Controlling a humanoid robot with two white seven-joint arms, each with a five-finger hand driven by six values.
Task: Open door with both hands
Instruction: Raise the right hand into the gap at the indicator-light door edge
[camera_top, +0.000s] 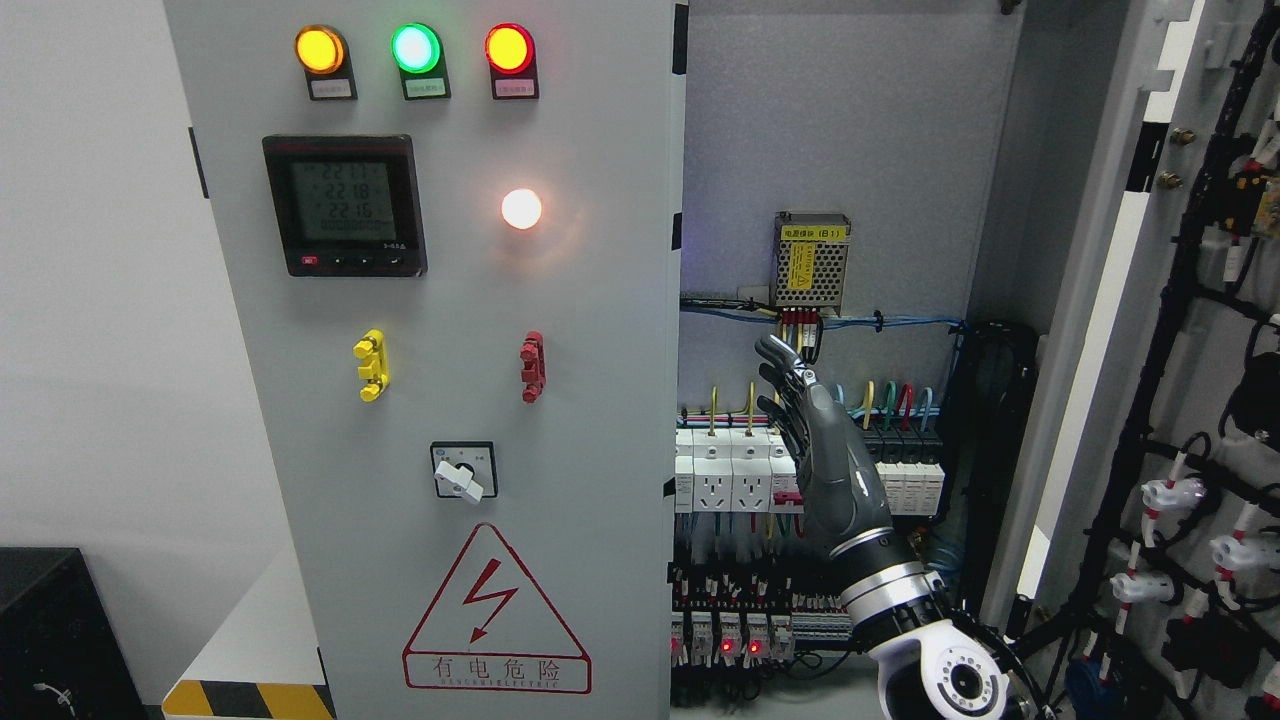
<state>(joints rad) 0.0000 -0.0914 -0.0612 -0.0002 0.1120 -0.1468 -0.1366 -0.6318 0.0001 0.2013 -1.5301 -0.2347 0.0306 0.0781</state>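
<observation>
The grey left door (450, 330) of the electrical cabinet stands closed. It carries three indicator lamps, a meter (345, 205) and a rotary switch (463, 472). The right door (1185, 330) is swung wide at the picture's right, its wired inner face showing. My right hand (785, 385) comes up from the lower right and is raised inside the opening, in front of the breaker row (730, 470). It is open, with its fingers stretched upward, holding nothing and touching neither door. My left arm is out of view.
Inside the cabinet are a perforated power supply (812, 260), coloured wires and terminal blocks with red lights (740, 645). A black box (50, 630) sits at the lower left, beside a yellow-black hazard stripe (250, 698). A white wall lies left of the cabinet.
</observation>
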